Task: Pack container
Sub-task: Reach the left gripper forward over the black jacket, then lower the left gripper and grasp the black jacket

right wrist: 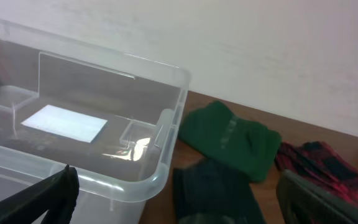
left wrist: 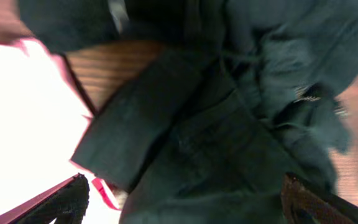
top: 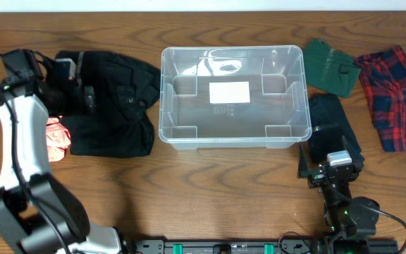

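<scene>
The clear container [top: 166, 106] stands empty mid-table, a white label on its bottom; its corner shows in the right wrist view [right wrist: 166, 168]. A pile of black garments [top: 118, 99] lies left of it and fills the left wrist view [left wrist: 229, 143]. My left gripper [top: 72, 88] is open, well above that pile, holding nothing; its fingertips [left wrist: 185, 205] frame the black cloth. My right gripper [top: 333, 159] is open and empty near the front right, over a folded black garment [top: 333, 120], which also shows in the right wrist view [right wrist: 213, 190].
A pink garment [top: 58, 137] lies at the left beside the black pile and shows in the left wrist view [left wrist: 17, 124]. A green garment [top: 330, 67] and a red plaid shirt [top: 397, 95] lie at the right, also visible in the right wrist view, green [right wrist: 232, 140] and plaid [right wrist: 328, 165].
</scene>
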Action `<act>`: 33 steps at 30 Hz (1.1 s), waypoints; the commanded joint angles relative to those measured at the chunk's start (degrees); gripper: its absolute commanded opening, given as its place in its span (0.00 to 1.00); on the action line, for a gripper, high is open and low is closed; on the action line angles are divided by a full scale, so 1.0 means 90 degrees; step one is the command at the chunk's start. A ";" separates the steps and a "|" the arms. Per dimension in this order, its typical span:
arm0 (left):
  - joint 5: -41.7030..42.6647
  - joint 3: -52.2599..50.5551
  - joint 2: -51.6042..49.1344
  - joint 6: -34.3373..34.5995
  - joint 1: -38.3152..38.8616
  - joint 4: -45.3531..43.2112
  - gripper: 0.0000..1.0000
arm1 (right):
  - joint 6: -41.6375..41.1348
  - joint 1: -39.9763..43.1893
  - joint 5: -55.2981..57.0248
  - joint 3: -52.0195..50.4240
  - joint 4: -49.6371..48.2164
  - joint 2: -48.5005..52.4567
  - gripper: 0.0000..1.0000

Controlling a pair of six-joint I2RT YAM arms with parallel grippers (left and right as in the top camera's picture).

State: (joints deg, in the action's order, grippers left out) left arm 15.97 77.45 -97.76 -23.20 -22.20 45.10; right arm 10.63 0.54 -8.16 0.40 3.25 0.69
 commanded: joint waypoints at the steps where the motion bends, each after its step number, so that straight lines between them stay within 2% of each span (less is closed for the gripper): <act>1: -0.0070 -0.0085 -0.0597 -0.0474 -0.0015 -0.0007 0.98 | 0.0041 0.0075 -0.0027 -0.0010 0.0027 -0.0034 0.99; 10: -0.0070 -0.0085 -0.1858 -0.0588 -0.0015 -0.0051 0.98 | 0.0041 0.0075 -0.0027 -0.0010 0.0027 -0.0034 0.99; 15: -0.0068 -0.0085 -0.2118 -0.0588 -0.0015 0.0010 0.98 | 0.0041 0.0075 -0.0027 -0.0010 0.0027 -0.0034 0.99; 17: -0.0063 -0.0080 -0.2091 -0.0585 -0.0015 0.0000 0.80 | 0.0041 0.0075 -0.0027 -0.0010 0.0027 -0.0034 0.99; 19: -0.0024 -0.0073 -0.2050 -0.0583 -0.0015 0.0000 0.53 | 0.0041 0.0075 -0.0027 -0.0010 0.0027 -0.0034 0.99; 22: 0.0221 0.0029 -0.1979 -0.0561 -0.0015 0.0046 0.28 | 0.0041 0.0075 -0.0027 -0.0010 0.0027 -0.0034 0.99; 25: 0.0340 0.0131 -0.1829 -0.0559 -0.0015 0.0102 0.19 | 0.0041 0.0075 -0.0027 -0.0010 0.0027 -0.0034 0.99; 28: 0.0345 0.0136 -0.1620 -0.0561 -0.0015 0.0100 0.19 | 0.0041 0.0075 -0.0027 -0.0010 0.0027 -0.0034 0.99; 29: 0.0374 0.0136 -0.1564 -0.0561 -0.0012 0.0100 0.15 | 0.0041 0.0075 -0.0027 -0.0010 0.0027 -0.0034 0.99; 33: 0.1192 0.0136 -0.1307 -0.0561 -0.0015 0.0092 0.09 | 0.0041 0.0075 -0.0027 -0.0010 0.0027 -0.0034 0.99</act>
State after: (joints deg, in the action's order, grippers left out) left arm 18.98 77.87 -112.31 -28.29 -22.65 46.06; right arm 10.63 0.54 -8.16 0.40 3.27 0.69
